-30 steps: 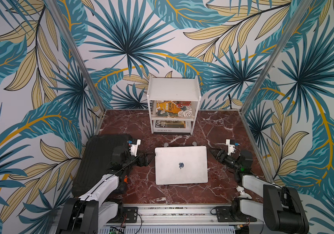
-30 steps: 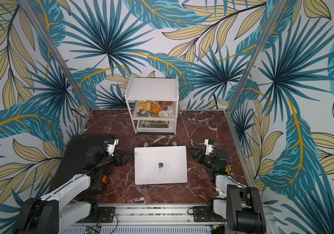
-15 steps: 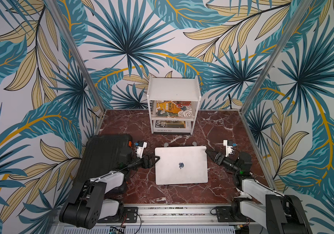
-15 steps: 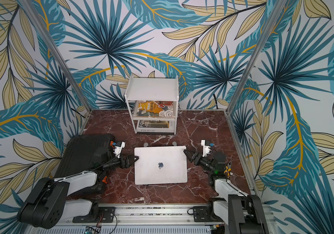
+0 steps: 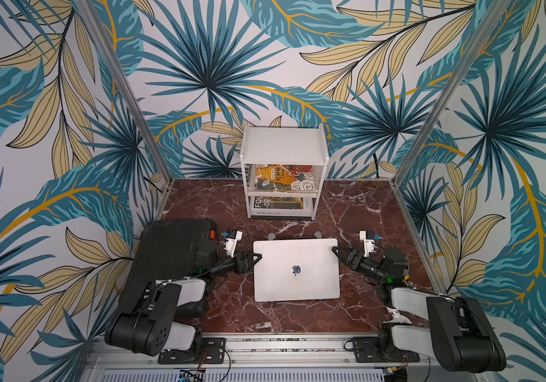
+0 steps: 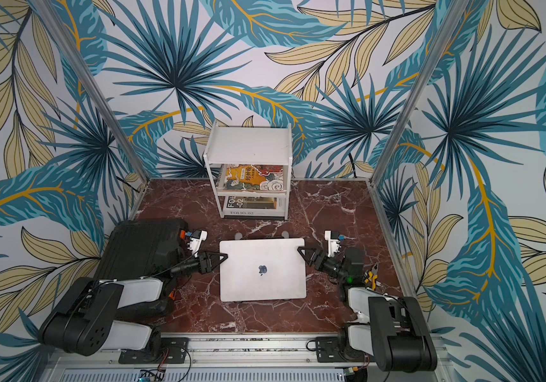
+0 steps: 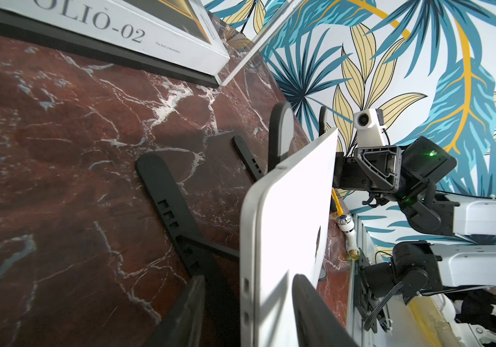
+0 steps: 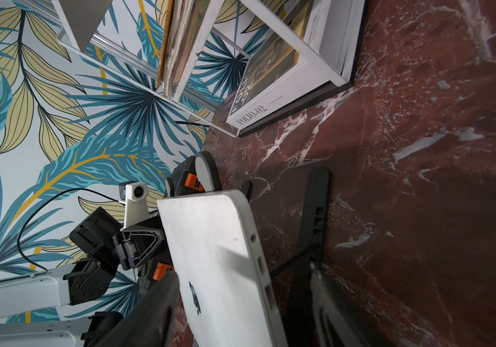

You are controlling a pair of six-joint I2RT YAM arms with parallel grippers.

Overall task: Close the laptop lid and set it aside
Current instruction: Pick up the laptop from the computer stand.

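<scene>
Currently the red marble table (image 5: 364, 211) carries the black ribbed case (image 5: 169, 251) on the outer side of the left jaws, unmoved since a second ago.

Laptop (image 5: 295, 284): lies between the two sets of jaws, resting on the folding stand (image 7: 168, 198). The laptop lid (image 6: 261, 284) is shut, logo upward. Position unchanged from a second ago.

Left gripper (image 5: 257, 257): a second ago it stood clear of the laptop's side. Now its jaws straddle the left edge near the far corner, spread. One finger (image 7: 316, 312) is over the lid, the other (image 7: 183, 312) below the base with a gap showing.

Right gripper (image 5: 335, 250): likewise moved in from clear. Its jaws are spread around the right edge near the far corner, with one finger (image 8: 150, 309) above the lid and one (image 8: 331, 309) beneath, not closed on it.
</scene>
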